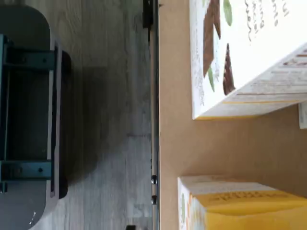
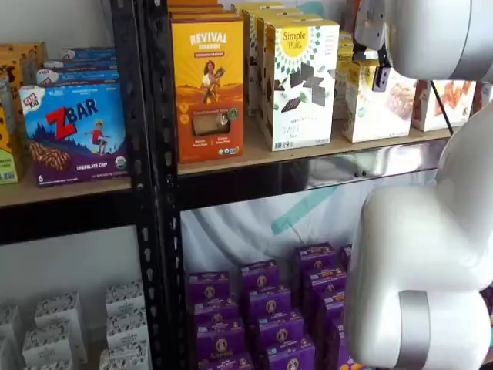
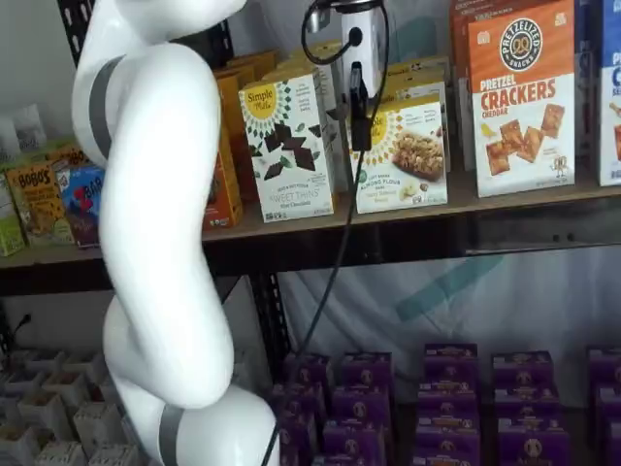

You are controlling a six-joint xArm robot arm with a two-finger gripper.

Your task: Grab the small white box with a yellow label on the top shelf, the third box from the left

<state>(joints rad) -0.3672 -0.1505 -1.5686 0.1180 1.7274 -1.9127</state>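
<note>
The small white box, with a round yellow logo and a baked-bar picture, stands on the top shelf. It is to the right of the taller white carton with chocolate shapes. It shows in both shelf views. My gripper hangs in front of the small box's upper left part. Only one black finger shows side-on, so I cannot tell whether it is open. In a shelf view the finger is at the box's top. The wrist view shows the small box's yellow side, the taller carton and bare board between them.
An orange-and-white cracker carton stands right of the small box. An orange carton stands left of the taller one. The glossy black beam fronts the shelf. Purple boxes fill the lower shelf. My white arm stands at the left.
</note>
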